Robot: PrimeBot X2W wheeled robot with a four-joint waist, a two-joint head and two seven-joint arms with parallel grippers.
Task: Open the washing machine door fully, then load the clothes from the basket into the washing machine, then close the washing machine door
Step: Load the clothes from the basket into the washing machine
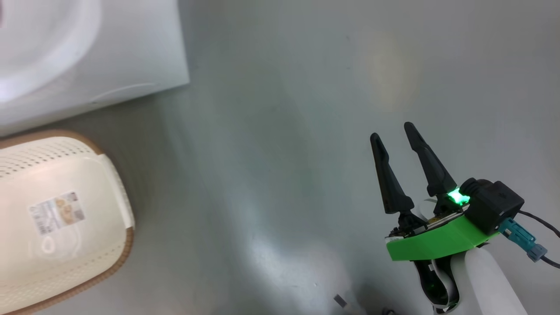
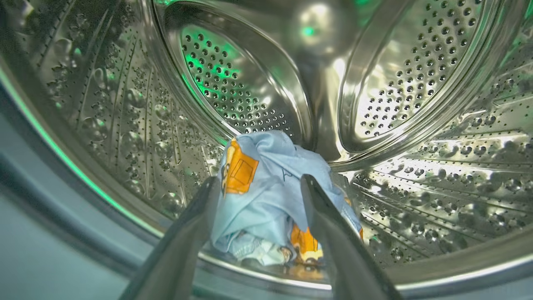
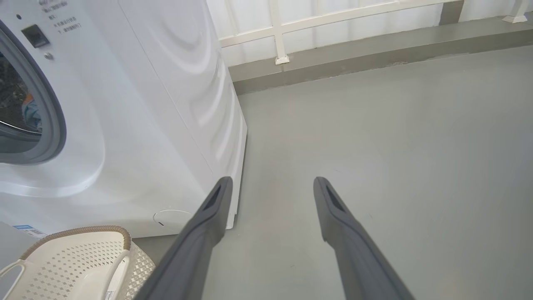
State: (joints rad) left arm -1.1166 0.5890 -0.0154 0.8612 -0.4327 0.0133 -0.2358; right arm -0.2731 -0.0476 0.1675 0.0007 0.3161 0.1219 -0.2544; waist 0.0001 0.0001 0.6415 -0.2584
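Clothes [image 2: 266,196], one bundle in washing machine [image 3: 166,125], one basket [image 1: 52,162], left jaws wide, right jaws wide

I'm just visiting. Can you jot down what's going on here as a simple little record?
Clothes: light blue fabric garment with orange print, lying low in the perforated steel drum
Left fingers: dark, spread open, garment seen between them
Right fingers: spread open, holding nothing, over grey floor
Basket: cream perforated plastic basket with brown rim, beside white washing machine, no clothes seen inside
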